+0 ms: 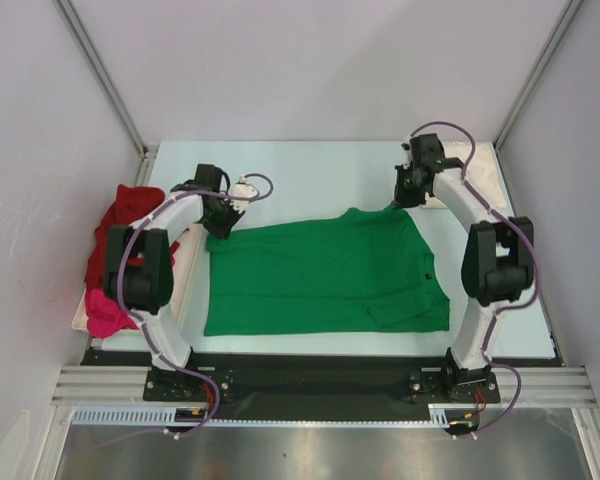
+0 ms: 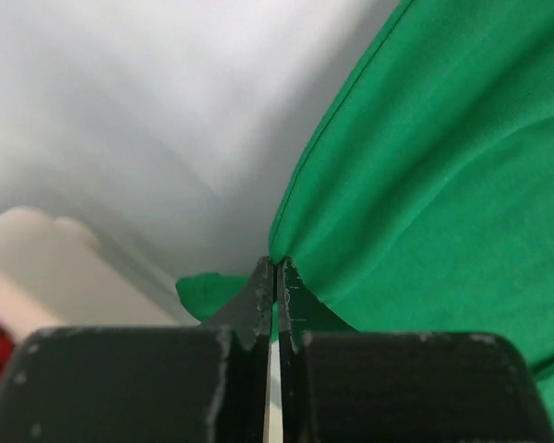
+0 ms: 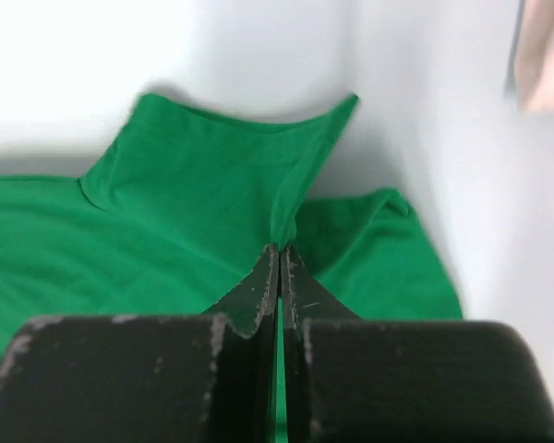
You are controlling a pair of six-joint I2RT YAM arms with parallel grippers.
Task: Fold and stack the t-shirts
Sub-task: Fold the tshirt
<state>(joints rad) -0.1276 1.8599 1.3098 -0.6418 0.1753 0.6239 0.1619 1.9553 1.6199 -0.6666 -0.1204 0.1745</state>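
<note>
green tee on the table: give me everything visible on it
The bright green soft cloth short-sleeved t-shirt lies spread nearly flat on the middle of the pale tabletop. It is plain, matte and lightly creased, with folds at its near right corner. Its far edge is pinched at both ends: the left pincer is shut on the far left corner, the right pincer on the far right edge, and the cloth tents up into each.
</note>
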